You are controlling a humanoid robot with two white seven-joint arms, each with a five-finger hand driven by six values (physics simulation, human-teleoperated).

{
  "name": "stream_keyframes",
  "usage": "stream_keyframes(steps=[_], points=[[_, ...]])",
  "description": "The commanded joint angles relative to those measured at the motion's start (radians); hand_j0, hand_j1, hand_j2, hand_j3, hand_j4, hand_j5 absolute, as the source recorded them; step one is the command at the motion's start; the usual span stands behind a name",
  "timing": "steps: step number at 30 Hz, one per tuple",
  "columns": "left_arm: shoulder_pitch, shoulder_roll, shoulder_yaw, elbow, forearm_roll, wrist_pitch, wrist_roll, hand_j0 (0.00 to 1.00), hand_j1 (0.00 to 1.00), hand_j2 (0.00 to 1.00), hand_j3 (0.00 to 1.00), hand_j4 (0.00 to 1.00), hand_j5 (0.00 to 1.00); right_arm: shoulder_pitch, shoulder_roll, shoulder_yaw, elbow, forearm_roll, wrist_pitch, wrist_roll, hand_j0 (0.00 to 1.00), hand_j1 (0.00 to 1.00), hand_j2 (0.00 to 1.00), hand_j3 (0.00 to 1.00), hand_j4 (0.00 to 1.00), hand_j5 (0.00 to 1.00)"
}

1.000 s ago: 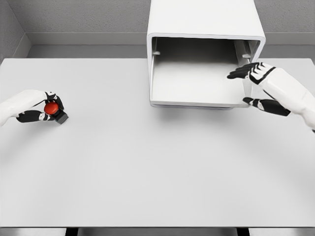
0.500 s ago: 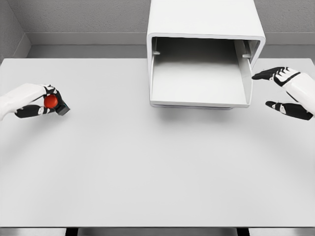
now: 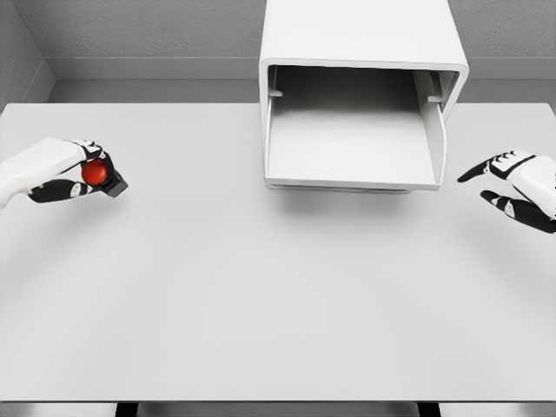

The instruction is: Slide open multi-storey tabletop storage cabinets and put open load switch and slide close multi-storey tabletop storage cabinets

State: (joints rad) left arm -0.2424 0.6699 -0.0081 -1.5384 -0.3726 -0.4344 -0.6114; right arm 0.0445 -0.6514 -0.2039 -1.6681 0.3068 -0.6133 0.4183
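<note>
The white cabinet (image 3: 360, 52) sits at the far middle of the pale surface (image 3: 261, 295), and its drawer (image 3: 352, 148) is pulled out toward the robot, the tray inside bare and grey. That cabinet is the marker for everything else here.

Well to the left of the cabinet, near the surface's left edge, the left hand (image 3: 74, 169) has its fingers (image 3: 61, 191) clenched around the switch (image 3: 100, 174). The switch's round red button faces up and toward the camera, and a dark body pokes out on the side nearer the cabinet. Whether the switch touches the surface or hangs just above it, I cannot tell. The white forearm comes in from the left edge.

To the right of the cabinet, beside the drawer's right front corner but clearly apart from it, the right hand (image 3: 517, 182) hangs with its fingers released. They are spread and point back toward the drawer, thumb below, and they grasp nothing. Its arm runs off the right edge.

The stretch of surface in front of the drawer lies between the two hands.
</note>
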Motion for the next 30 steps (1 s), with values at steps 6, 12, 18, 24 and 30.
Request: stream_keyframes(steps=[6,12,18,24,30], points=[[0.003,0.002,-0.006,-0.061,0.004,0.002,0.000,0.36,0.36,0.36,0.36,0.36,0.36,0.031,-0.001,0.001,-0.008,0.000,0.002,-0.003,0.58,0.58,0.58,0.58,0.58,0.58],[0.005,-0.004,-0.010,-0.143,0.006,0.002,0.000,0.36,0.36,0.36,0.36,0.36,0.36,0.067,0.007,0.000,-0.007,0.014,0.002,-0.003,0.62,0.62,0.62,0.62,0.62,0.62],[0.002,-0.010,-0.016,-0.169,0.006,0.002,0.000,0.36,0.36,0.36,0.36,0.36,0.36,0.091,0.012,0.004,-0.012,0.032,0.002,-0.001,0.62,0.62,0.62,0.62,0.62,0.62],[-0.009,-0.027,-0.024,-0.180,0.006,0.002,0.000,0.35,0.35,0.35,0.35,0.35,0.35,0.098,0.033,0.006,-0.013,0.054,0.002,-0.001,0.61,0.61,0.61,0.61,0.61,0.61],[-0.015,-0.047,-0.046,-0.209,0.006,0.003,0.000,0.34,0.34,0.34,0.34,0.34,0.34,0.098,0.036,0.001,-0.027,0.057,0.002,0.002,0.61,0.61,0.61,0.61,0.61,0.61]])
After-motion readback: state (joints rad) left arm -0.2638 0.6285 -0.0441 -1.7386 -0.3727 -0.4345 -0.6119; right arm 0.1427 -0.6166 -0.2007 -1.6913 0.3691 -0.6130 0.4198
